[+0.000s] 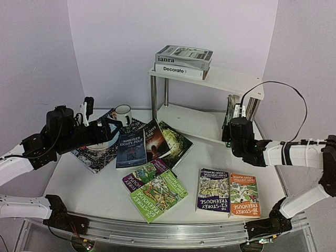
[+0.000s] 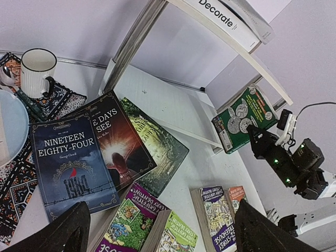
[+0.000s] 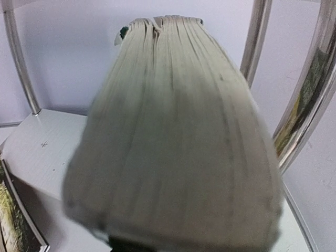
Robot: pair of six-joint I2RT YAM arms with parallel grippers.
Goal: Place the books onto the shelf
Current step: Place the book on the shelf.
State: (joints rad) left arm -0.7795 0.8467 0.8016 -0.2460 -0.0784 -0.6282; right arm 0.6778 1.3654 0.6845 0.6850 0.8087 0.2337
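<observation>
Upper centre: the shelf (image 1: 233, 83) carries two books (image 1: 182, 62), stacked on its top board. Centre right: your right fingers (image 2: 261, 140) are clamped on a green book (image 2: 242, 116), held on edge at the lower board's right end and not yet let go. Your left fingers (image 2: 67, 231) are wide apart and empty above the placemat (image 1: 94, 157). On the counter (image 1: 89, 184), seven books (image 1: 157, 194) lie flat. Most of the job is left.
</observation>
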